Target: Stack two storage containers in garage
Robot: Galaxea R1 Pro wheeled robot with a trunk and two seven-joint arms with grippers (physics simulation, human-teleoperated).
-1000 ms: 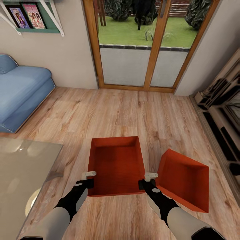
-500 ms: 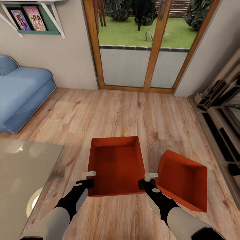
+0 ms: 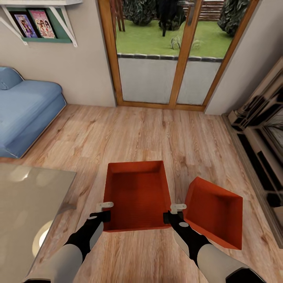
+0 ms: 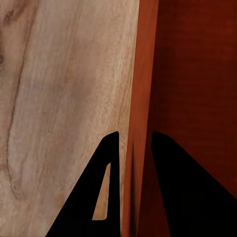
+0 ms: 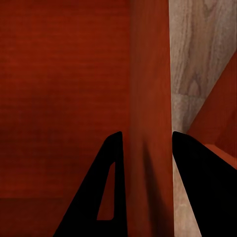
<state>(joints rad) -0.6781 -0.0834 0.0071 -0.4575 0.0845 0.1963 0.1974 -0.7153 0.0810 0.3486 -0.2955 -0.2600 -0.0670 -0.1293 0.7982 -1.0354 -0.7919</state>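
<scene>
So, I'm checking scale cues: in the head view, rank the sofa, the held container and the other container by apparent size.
1. Held container, largest, though nearest.
2. Blue sofa, similar, cut off by the frame; unsure.
3. Other container, smallest.

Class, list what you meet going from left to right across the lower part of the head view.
Glass table → left gripper → held storage container → right gripper → second storage container.

The held storage container (image 3: 135,194) sits between the left gripper (image 3: 104,210) and right gripper (image 3: 175,211) clamped on its side walls, the second storage container (image 3: 214,212) just to its right, sofa (image 3: 25,108) far left, glass doors (image 3: 173,55) beyond.
</scene>
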